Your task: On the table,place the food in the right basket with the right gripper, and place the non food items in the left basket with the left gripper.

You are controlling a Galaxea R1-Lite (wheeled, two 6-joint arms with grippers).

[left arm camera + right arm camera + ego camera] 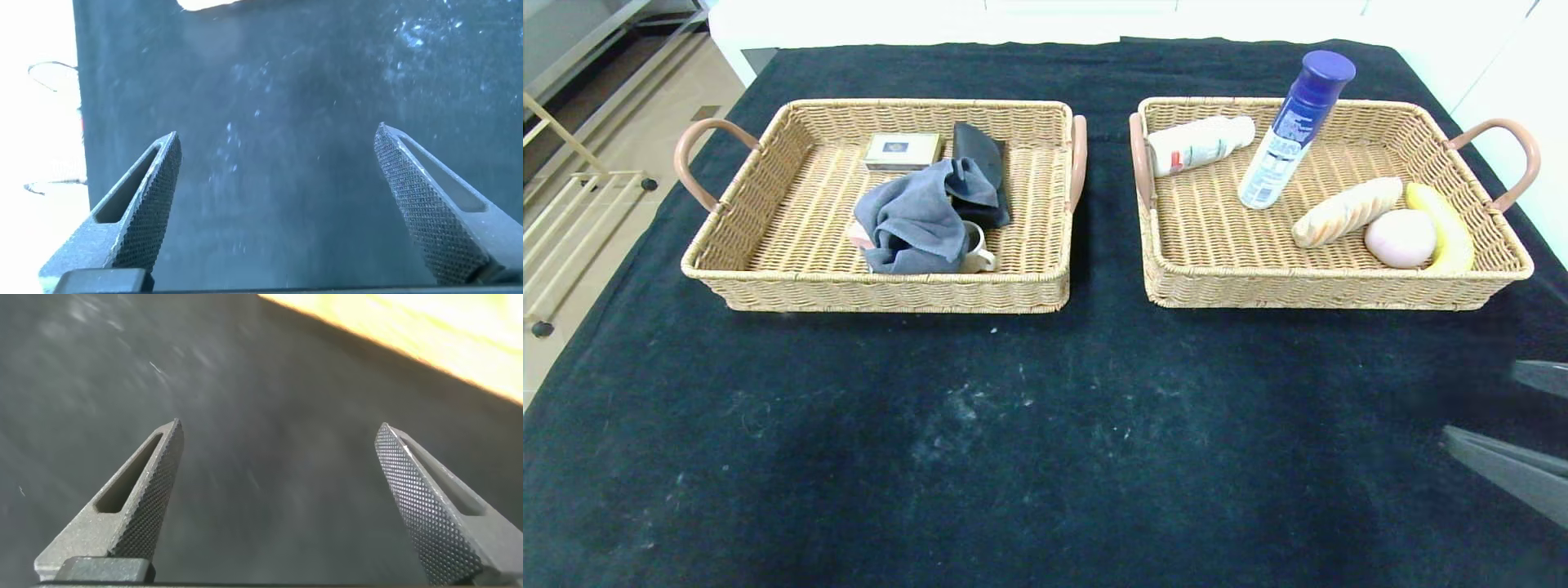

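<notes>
Your right gripper (1494, 425) hangs wide open, empty, nearside of the right basket (1327, 290); the left one (274, 204) gapes too. Nothing left loose: food sits there, cloth in the left basket (874, 290). Looks finished.

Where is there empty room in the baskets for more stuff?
The left basket is bare along its left side; the grey cloth crowds its middle. The right basket has room in front of the white bottle; the bread, egg and banana fill its right corner.
</notes>
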